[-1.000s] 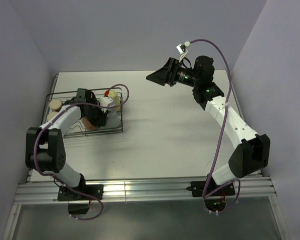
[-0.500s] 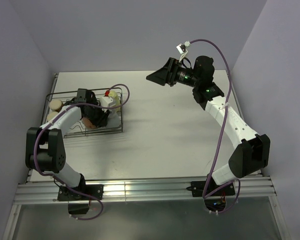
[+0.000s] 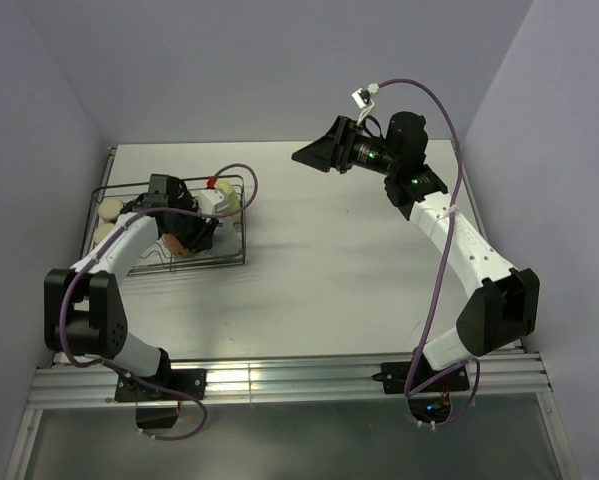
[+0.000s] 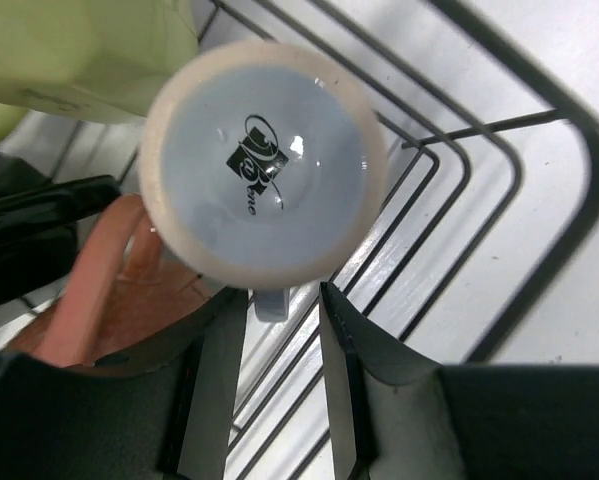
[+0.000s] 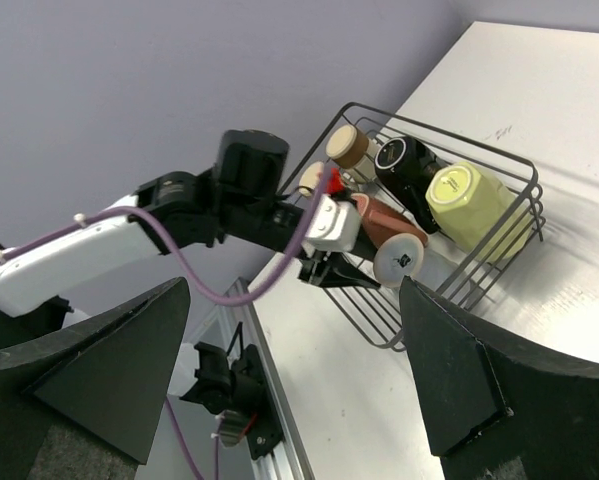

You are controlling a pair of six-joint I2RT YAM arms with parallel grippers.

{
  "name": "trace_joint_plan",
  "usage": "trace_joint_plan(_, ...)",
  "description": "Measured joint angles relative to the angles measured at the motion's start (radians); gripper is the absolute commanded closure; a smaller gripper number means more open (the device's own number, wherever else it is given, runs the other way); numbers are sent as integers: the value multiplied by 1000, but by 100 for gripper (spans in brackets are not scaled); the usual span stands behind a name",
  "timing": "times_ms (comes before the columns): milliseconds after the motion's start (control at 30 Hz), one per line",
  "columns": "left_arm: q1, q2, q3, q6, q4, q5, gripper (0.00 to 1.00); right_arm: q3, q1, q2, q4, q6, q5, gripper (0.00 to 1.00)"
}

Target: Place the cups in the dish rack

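The dish rack (image 3: 211, 264) stands at the table's left. In the left wrist view a light blue mug (image 4: 264, 165) stands upside down on the rack wires (image 4: 579, 200), beside a pale yellow mug (image 4: 79, 50), a pink-brown cup (image 4: 109, 290) and a black cup (image 4: 29, 230). My left gripper (image 4: 279, 335) is open, with the blue mug's handle (image 4: 271, 303) at its tips, untouched by the jaws. The right wrist view shows the rack (image 5: 524, 160) with the blue mug (image 5: 399, 260), yellow mug (image 5: 469, 205), black cup (image 5: 404, 160) and a tan-based cup (image 5: 347, 146). My right gripper (image 3: 314, 152) is open and empty, high above the table.
The left arm (image 3: 119, 245) reaches over the rack from its near side. Purple side walls stand close to the table on the left and right. Two tan-based cups (image 3: 109, 210) sit at the rack's far left end.
The left arm's elbow has swung slightly left and its wrist has shifted a little over the rack. The right arm has not moved.
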Motion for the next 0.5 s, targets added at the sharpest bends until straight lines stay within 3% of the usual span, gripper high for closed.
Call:
trace_joint_plan(200,-6,-98,26,-13,-35,-7,57,0,0,0,-19,-21,0,7)
trace_joint_plan(367,-6,-203,26,-20,-70,-13,44,0,-4,-2,-58,-71,2,7)
trace_joint_plan(467,-8,-261,44,-32,-100,0,26,0,-10,-10,-109,-131,16,6)
trace_joint_plan(500,-11,-271,59,-41,-108,6,10,0,-13,-14,-129,-155,23,6)
